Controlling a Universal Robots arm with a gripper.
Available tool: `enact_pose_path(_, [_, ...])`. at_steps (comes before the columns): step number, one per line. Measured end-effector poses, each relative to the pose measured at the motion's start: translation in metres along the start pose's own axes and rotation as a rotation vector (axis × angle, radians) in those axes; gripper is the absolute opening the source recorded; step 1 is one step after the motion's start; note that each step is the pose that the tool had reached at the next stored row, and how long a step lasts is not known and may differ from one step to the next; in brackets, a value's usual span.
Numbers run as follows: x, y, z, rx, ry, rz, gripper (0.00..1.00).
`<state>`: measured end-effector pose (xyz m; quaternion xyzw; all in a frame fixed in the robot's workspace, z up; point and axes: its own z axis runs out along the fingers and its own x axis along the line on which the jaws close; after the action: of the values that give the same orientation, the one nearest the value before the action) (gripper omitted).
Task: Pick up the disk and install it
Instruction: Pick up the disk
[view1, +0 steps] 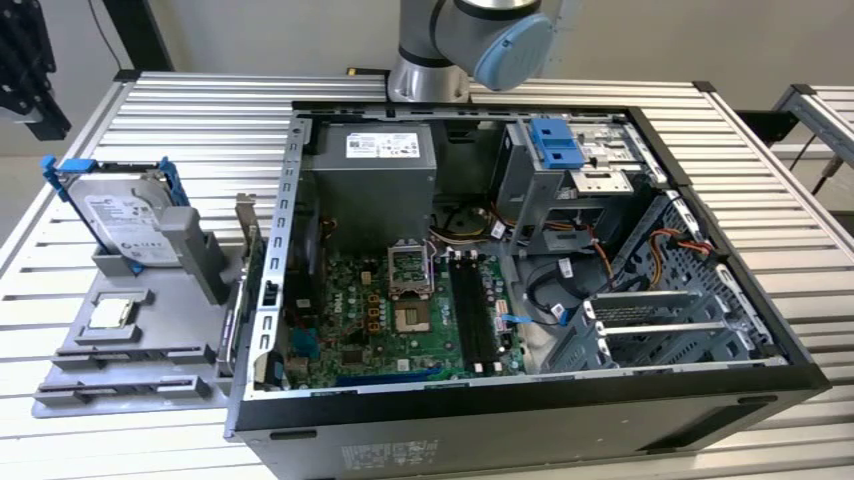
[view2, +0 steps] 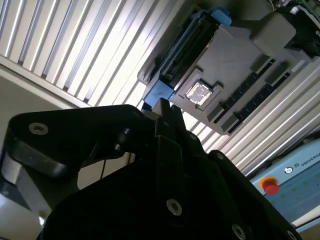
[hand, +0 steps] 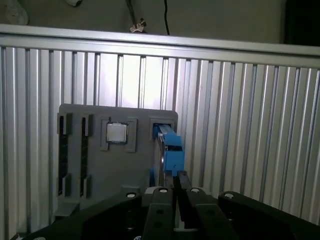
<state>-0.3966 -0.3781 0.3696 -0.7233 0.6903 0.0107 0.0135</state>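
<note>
The disk (view1: 127, 215), a silver-grey drive with a white label in a blue rail bracket, stands on edge in a slot of the grey holder tray (view1: 134, 370) at the exterior view's left, outside the computer case. Both wrist views show it edge-on, as the disk (hand: 169, 150) and the disk (view2: 186, 44). My gripper (hand: 179, 179) is some way off from the disk, its thin black fingers pressed together and pointing toward the bracket's blue end. The gripper (view2: 165, 106) holds nothing. The arm (view1: 467, 40) rises behind the case.
The open computer case (view1: 534, 260) lies on the slatted aluminium table (view1: 187, 110), with a blue latch (view1: 554, 145) at its drive bay. A small square silver chip (view1: 114, 312) rests in the tray. A red stop button (view2: 270, 186) sits beyond the table edge.
</note>
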Motion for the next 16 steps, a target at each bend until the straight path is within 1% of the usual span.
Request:
enact_pose_path(12, [0.0000,0.0000,0.0002,0.0001,0.0000,0.003,1.00])
enact_pose_path(16, [0.0002,0.0000,0.0064,0.0001,0.0000,0.003,1.00])
